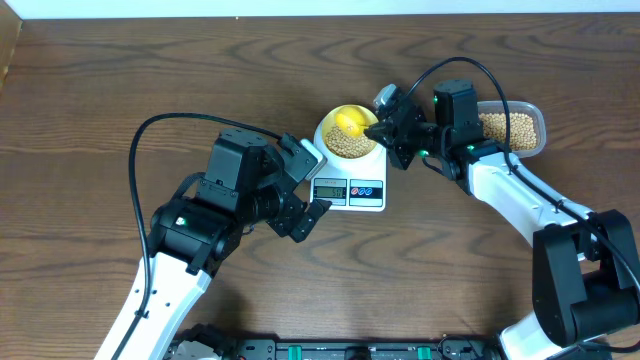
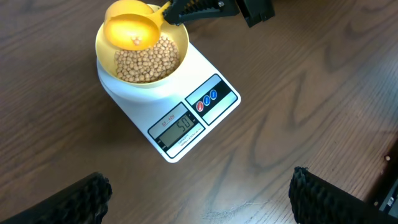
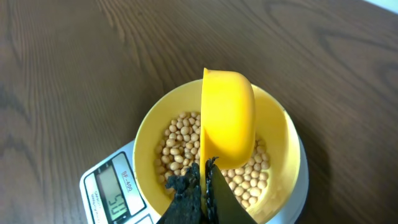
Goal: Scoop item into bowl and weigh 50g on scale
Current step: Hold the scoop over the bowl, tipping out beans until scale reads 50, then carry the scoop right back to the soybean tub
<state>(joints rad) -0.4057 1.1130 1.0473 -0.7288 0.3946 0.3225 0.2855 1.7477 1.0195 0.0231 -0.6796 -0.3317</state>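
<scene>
Tan-beige for the beans point(image 2: 148, 62), pale yellow for the bowl point(image 3: 146, 127), a brighter yellow for the scoop point(image 3: 227, 115), white for the scale point(image 2: 205, 65) with its grey display point(image 2: 179, 127), dark digits point(image 2: 186, 122) and red and blue buttons point(image 2: 206, 100), dark brown with wavy, streaked wood grain for the table point(image 1: 150, 70).

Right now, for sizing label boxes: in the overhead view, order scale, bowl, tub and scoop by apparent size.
1. scale
2. bowl and tub, about alike; the tub is partly hidden
3. scoop, smallest
</scene>
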